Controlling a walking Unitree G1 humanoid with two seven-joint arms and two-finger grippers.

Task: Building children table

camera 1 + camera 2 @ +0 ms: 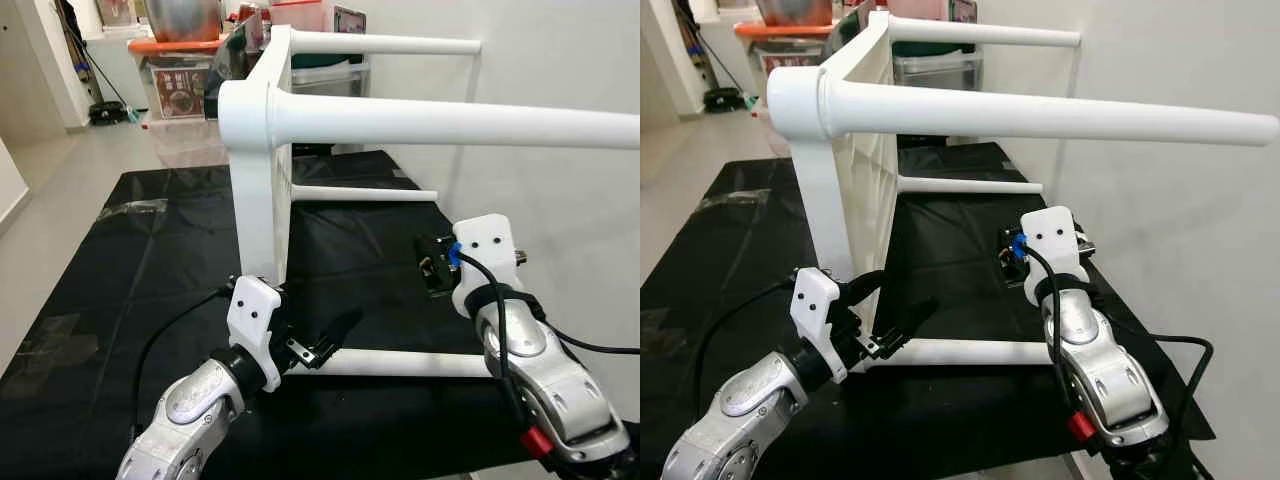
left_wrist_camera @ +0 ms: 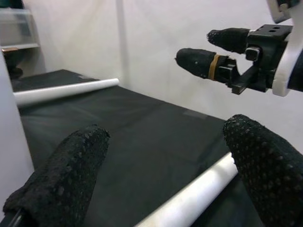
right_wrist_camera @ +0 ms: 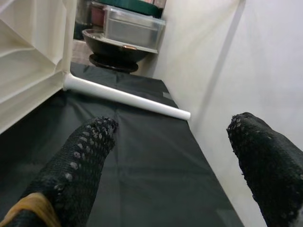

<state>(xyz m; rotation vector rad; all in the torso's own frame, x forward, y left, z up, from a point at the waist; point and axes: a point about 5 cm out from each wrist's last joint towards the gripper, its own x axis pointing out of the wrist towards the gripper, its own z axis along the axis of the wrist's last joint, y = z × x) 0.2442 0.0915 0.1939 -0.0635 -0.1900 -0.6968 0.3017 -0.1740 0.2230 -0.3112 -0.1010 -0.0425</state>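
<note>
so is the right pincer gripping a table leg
No, the right pincer is open over the black mat, its fingers apart and holding nothing.

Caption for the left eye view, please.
White table on its side on black sheet; open left tool near lowest leg.

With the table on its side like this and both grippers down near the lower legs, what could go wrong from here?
The white table stands on its side, so a nudge could tip it. The left gripper, open, sits by the near lower leg; a careless closure might roll or shove that leg across the black sheet. The right gripper, open above it, could collide with the left.
</note>
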